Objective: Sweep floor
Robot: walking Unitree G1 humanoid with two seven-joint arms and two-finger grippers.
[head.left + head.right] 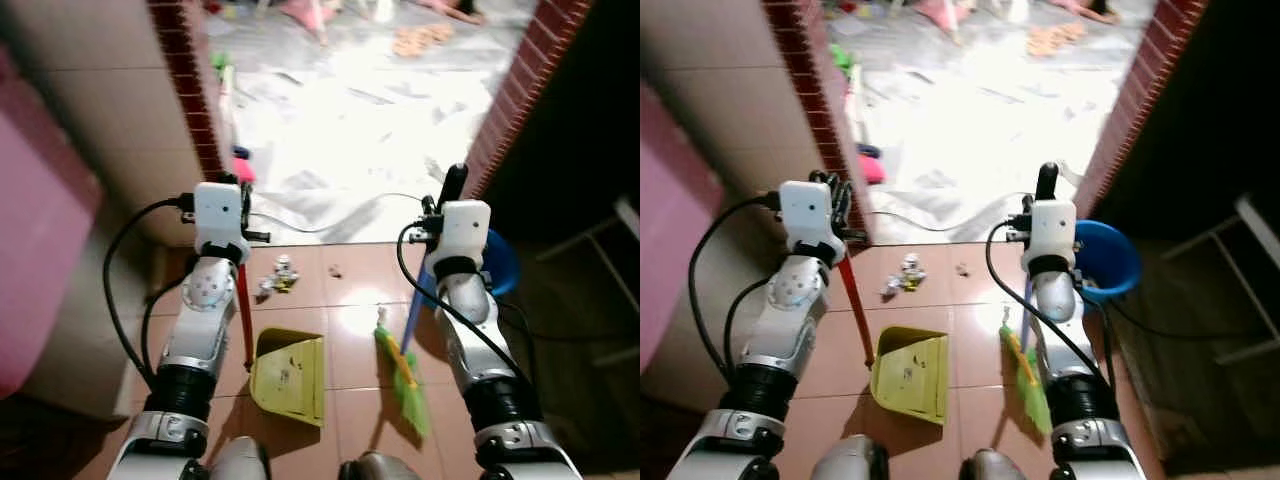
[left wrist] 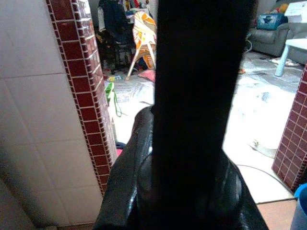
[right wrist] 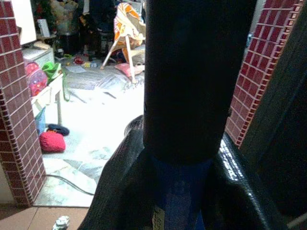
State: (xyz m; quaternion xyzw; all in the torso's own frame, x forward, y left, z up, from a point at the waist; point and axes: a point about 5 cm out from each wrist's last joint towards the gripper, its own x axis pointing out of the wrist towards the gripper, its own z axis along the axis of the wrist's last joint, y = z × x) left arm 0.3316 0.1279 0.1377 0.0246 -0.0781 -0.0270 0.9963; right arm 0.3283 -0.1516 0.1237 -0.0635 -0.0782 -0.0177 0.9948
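Handles and far room hard to read
The red dustpan handle (image 1: 243, 305) runs up behind the left wrist housing; the blue broom handle (image 1: 411, 315) passes behind the right forearm; litter (image 1: 277, 277) is too small to identify.

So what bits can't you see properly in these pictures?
- Left pincer: its wrist block hides the grip on the red handle.
- Left wrist view: the dustpan handle's black end blocks the middle.
- Litter: too small and blurry to identify.
- Blue tub: partly behind the right arm.
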